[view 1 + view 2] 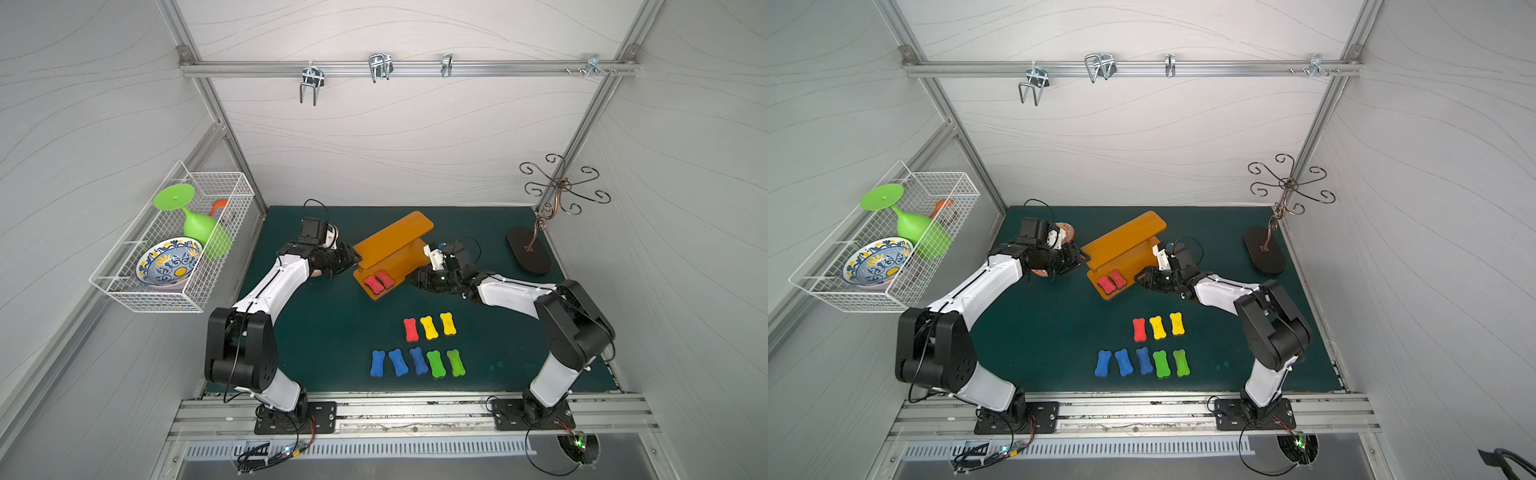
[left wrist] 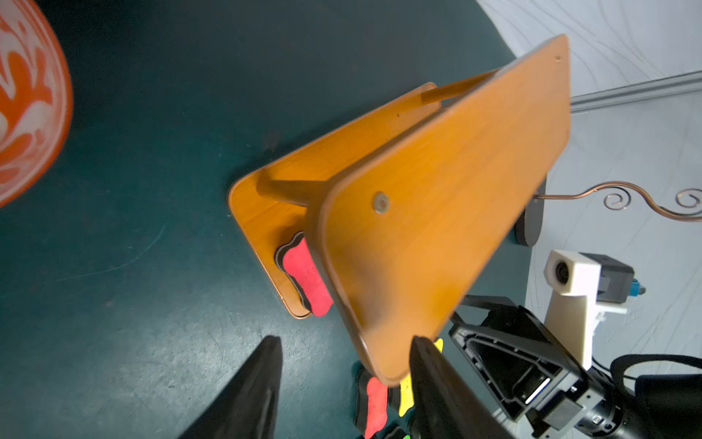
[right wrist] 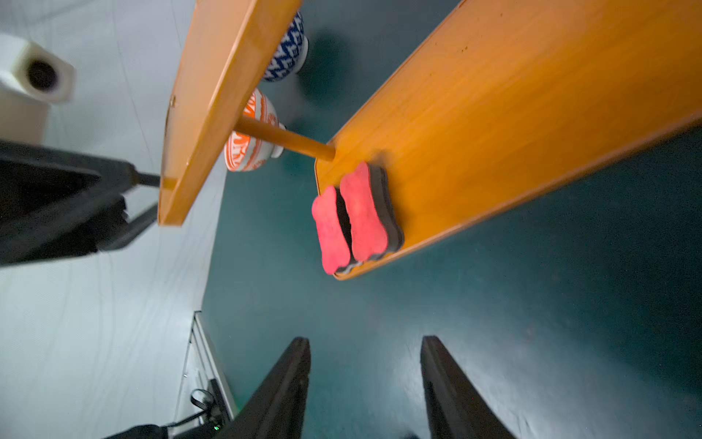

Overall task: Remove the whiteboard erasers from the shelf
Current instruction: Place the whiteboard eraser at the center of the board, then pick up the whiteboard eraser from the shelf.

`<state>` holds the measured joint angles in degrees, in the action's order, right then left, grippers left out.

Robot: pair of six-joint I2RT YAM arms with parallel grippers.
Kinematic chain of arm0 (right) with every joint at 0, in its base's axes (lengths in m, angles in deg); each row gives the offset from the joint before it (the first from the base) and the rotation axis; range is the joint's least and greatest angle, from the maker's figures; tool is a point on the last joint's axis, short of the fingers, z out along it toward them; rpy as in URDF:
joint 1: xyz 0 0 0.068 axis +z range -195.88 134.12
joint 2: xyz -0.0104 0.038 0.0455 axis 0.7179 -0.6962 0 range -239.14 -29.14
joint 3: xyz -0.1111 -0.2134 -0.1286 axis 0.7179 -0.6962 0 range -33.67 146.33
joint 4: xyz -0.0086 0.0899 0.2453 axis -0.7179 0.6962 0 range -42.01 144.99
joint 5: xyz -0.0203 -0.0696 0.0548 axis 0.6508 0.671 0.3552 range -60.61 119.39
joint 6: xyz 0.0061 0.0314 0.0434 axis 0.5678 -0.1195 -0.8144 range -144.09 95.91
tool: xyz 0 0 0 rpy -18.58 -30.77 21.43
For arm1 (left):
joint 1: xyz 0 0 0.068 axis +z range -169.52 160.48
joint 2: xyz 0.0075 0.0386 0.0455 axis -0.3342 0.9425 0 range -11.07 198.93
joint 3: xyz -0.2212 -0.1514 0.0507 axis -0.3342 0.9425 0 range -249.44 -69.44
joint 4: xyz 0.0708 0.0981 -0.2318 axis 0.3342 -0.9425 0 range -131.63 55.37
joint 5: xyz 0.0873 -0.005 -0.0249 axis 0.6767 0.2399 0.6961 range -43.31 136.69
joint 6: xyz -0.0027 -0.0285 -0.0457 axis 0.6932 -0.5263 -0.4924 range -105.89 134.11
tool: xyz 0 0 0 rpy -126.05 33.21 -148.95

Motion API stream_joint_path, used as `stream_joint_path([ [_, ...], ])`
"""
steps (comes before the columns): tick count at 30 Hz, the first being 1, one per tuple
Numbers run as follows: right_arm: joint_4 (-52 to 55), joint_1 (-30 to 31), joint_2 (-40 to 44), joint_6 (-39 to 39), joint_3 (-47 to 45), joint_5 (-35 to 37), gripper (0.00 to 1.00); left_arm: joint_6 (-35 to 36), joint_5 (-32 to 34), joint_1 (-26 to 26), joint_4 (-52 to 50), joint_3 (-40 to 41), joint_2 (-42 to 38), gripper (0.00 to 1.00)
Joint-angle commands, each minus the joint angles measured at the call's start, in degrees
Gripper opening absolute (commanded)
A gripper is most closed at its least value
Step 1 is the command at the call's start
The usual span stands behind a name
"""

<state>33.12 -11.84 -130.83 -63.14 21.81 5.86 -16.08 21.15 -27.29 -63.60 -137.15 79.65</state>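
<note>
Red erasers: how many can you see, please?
3. Two erasers side by side on the shelf's lower board; one on the mat beside a yellow eraser. No others visible.

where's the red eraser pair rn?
In both top views, centre frame: the red eraser pair lies side by side on the near end of the lower board of the shelf.

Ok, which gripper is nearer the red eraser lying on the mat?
Right. The right gripper is beyond the red eraser, low beside the shelf; the left gripper is farther, across the shelf at its upper board's end.
</note>
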Motion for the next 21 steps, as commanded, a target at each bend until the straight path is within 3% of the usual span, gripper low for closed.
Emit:
stream_joint_path([
  [1, -8.46, -0.73, -3.89, -4.57, 0.85, -2.56, 0.52, 0.77, 0.26, -0.74, 0.50, -2.25, 1.69, 0.55],
  [9, -12.47, 1.30, -9.85, -7.67, 3.48, 1.03, 0.50, 0.67, -0.77, -0.84, 1.05, -2.52, 3.91, 0.46],
  [21, -10.10, 3.94, -16.62, -6.11, 10.54, 2.53, 0.44, 0.45, -1.93, -0.83, 1.10, -2.61, 4.51, 0.43],
])
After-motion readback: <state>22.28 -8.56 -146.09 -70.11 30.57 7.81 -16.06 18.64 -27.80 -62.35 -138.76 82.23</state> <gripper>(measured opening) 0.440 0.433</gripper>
